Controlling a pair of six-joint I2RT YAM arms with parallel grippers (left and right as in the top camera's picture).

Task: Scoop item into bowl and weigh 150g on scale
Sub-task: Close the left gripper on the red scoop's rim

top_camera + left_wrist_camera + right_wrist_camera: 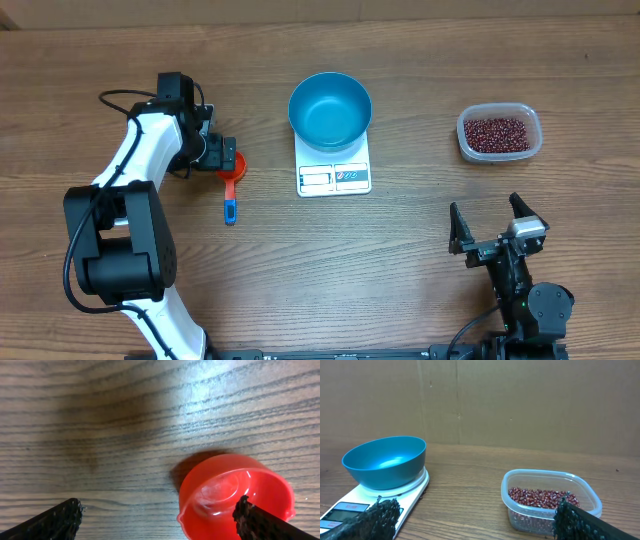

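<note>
The beans [498,131] sit in a clear tub [464,141] right of the scale [334,178], which carries the blue bowl [330,108]; left of it the left pincer [218,154] gapes over a red scoop [235,166], and the right pincer [487,215] gapes empty.

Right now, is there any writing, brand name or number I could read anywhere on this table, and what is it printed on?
No text is legible in any view.
scale: its front panel has a display and printed marks, too small and blurred to read.
blue bowl, clear tub, red scoop: no lettering visible.
</note>
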